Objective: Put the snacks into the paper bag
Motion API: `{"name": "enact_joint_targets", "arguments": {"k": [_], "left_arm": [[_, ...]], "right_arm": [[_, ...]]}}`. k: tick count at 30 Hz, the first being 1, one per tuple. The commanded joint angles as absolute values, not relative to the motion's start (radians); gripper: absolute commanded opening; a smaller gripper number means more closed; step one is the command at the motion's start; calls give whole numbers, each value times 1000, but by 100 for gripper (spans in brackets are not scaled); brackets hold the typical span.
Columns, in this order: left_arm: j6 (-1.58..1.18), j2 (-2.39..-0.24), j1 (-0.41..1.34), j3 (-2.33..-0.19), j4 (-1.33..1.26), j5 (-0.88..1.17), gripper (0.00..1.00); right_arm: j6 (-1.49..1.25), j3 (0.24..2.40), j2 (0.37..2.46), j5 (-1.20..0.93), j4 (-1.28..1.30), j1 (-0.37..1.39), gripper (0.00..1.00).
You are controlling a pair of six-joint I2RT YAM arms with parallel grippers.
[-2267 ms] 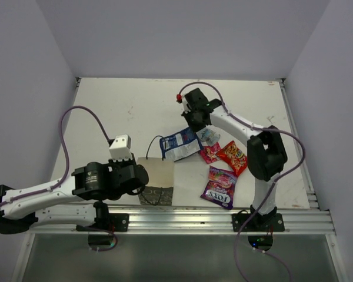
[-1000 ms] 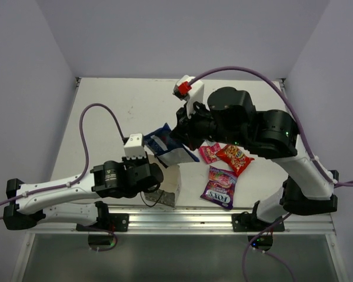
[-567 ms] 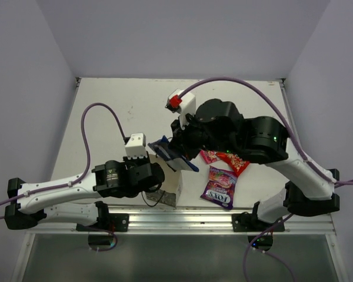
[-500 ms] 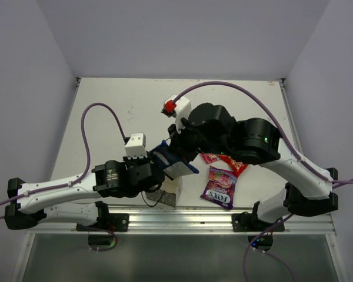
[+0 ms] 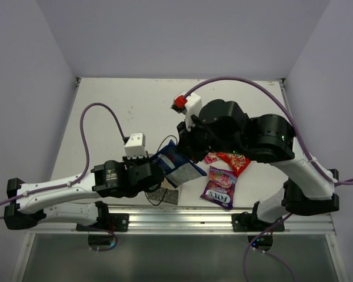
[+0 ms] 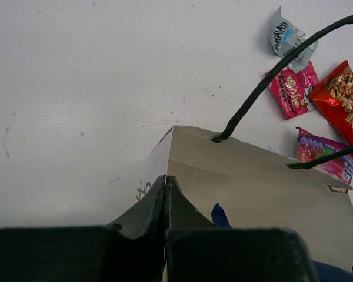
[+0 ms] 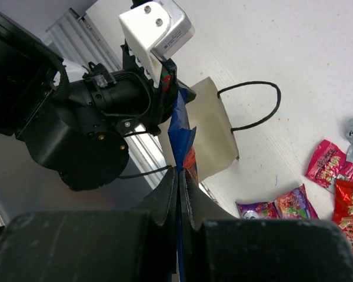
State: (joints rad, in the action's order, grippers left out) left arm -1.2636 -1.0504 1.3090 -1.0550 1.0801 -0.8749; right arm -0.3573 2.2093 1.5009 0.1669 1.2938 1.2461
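1. Earlier the blue-and-white glossy snack packet (image 5: 177,167) was already in your right gripper, beside the bag. Now your right gripper (image 7: 179,173) is still clamped on it and holds it off the table, over the bag.
2. A moment ago that packet hung edge-on above the bag's mouth. Seen from above now, its broad face is turned up and it covers most of the bag. Your right wrist has shifted to the right.
3. The small boxy paper bag (image 6: 259,188), grey-speckled outside and pale beige inside, was already held up by your left gripper at first. It is now tipped up near the table's near edge, left of the middle, with its thin black cord handles (image 6: 265,79) arching away.
4. Your left gripper (image 6: 166,179) is closed, pinching a corner fold of the bag's wall, as it was a second ago.
5. In the bag, a blue tip shows against the pale inner wall. How far the packet reaches in, you cannot tell.
6. The other four snacks lie on the table to the right of the bag, all outside it:
   - the small silvery-blue packet (image 6: 288,38), farthest back
   - the small pink packet (image 6: 293,91), just beside the red packet with colourful print (image 6: 344,103)
   - the purple-pink "Fox's" packet (image 5: 219,187), nearest the near edge
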Motion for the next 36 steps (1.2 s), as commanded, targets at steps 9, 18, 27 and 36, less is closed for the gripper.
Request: {"name": "enact_joint_targets", "arguments": {"k": [9, 18, 27, 36], "left_arm": [[-1287, -1005, 1304, -1062, 1052, -917, 0], [-1289, -980, 1304, -1049, 1049, -922, 0], [-1292, -973, 1304, -1039, 1043, -911, 0], [-1278, -968, 1304, -1042, 1035, -911, 0]], "right_arm": [[-316, 2172, 1611, 160, 1393, 1287, 0], [-253, 2123, 1680, 164, 1325, 1299, 0], [-225, 2292, 1622, 441, 1371, 1298, 77], [-463, 1423, 1163, 465, 1067, 1030, 82]]}}
